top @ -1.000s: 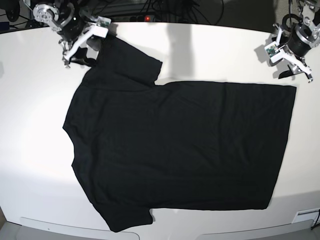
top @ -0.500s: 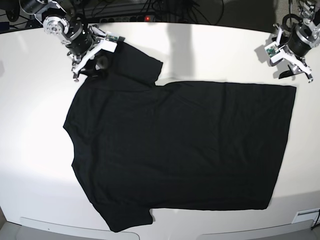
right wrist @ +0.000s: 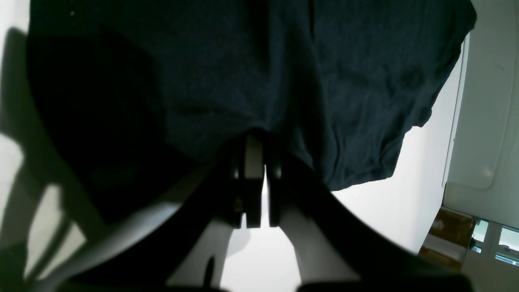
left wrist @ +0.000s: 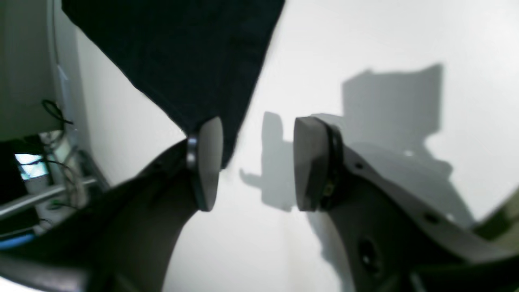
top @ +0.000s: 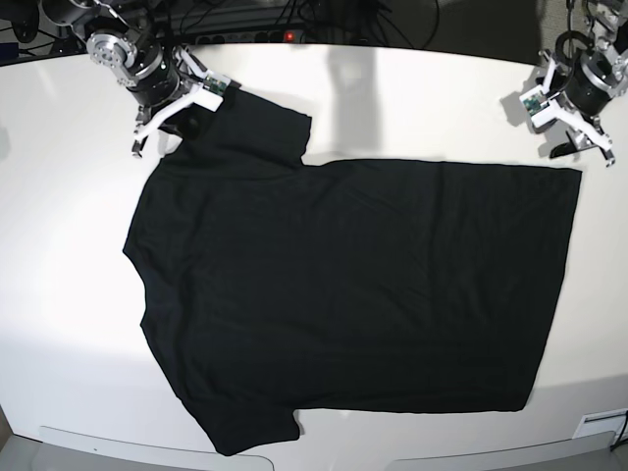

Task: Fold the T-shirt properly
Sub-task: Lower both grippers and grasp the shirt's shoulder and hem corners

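A: What does the left wrist view show?

B: The left gripper (left wrist: 255, 162) has its jaws apart, with only white surface (left wrist: 365, 48) and shadow between them. A corner of the black T-shirt (left wrist: 190, 56) comes down from the top and ends just behind the pad (left wrist: 209, 162) on the left of this picture. I cannot tell if the pad touches the cloth. Nothing is held.

A: And the right wrist view?

B: Here the right gripper (right wrist: 259, 178) has its two fingers almost together, only a thin bright slit stays between them. The T-shirt (right wrist: 344, 81) fills the upper part of the picture, and its edge comes down to the fingertips. The cloth is wrinkled near them. I cannot tell whether cloth is caught between the tips or only lies beyond them. The white surface (right wrist: 409, 194) shows at the lower right.

A: Then the base view?

B: The T-shirt (top: 353, 294) lies flat and spread on the white surface (top: 59, 294), its plain black side up, with the hem at the right and the sleeves at the upper left and the bottom left. The right gripper (top: 172, 108) is at the upper left, at the edge of the upper sleeve. The left gripper (top: 579, 147) is at the upper right, just above the corner of the hem.
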Robot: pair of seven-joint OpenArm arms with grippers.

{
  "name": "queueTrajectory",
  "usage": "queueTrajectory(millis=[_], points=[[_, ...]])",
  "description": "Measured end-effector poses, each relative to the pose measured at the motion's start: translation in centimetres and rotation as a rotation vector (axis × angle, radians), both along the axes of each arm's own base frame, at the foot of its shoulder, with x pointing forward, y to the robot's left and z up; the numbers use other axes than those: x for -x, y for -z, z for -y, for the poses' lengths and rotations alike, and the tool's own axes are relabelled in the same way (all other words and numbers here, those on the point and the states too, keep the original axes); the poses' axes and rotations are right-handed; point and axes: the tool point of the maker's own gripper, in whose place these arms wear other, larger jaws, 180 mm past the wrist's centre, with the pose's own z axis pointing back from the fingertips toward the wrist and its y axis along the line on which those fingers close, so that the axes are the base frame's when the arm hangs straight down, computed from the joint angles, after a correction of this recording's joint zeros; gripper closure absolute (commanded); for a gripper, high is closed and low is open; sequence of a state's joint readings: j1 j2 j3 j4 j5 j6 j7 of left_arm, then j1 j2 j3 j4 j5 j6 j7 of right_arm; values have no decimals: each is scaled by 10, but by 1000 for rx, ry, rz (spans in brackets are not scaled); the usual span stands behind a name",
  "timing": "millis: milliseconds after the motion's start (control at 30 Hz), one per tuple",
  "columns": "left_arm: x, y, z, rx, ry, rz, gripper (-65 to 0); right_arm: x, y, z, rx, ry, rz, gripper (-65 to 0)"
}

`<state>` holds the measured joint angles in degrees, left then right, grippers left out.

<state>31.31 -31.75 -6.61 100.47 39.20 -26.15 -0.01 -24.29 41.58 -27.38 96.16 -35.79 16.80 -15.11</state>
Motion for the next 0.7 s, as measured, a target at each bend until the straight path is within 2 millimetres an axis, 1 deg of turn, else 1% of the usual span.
queueTrajectory(millis=[67,167,267,333,467,567,667,700], points=[[-7,-4,-1,6,20,20,-280,1,-2,-2,-2,1,0,0],[-14,-4,-9,-7,25,25,-280,0,-5,-4,-5,0,5,0],[-20,1,-19,-3,2,16,-280,-1,-7,-5,-5,2,9,0],[-23,8,-28,0,-23,1,-280,-1,-7,-6,-7,2,9,0],[-30,17,-30,55,-1,1,-280,0,-5,-14,-25,26,8,0],[-38,21,-38,58,-21,-1,-279,0,-4,-20,-42,34,8,0],[-46,28,-43,57,-35,-10,-279,0,-4,-21,-45,35,8,0],[-48,31,-40,66,-28,-13,-279,0,-4,-22,-47,37,7,0]])
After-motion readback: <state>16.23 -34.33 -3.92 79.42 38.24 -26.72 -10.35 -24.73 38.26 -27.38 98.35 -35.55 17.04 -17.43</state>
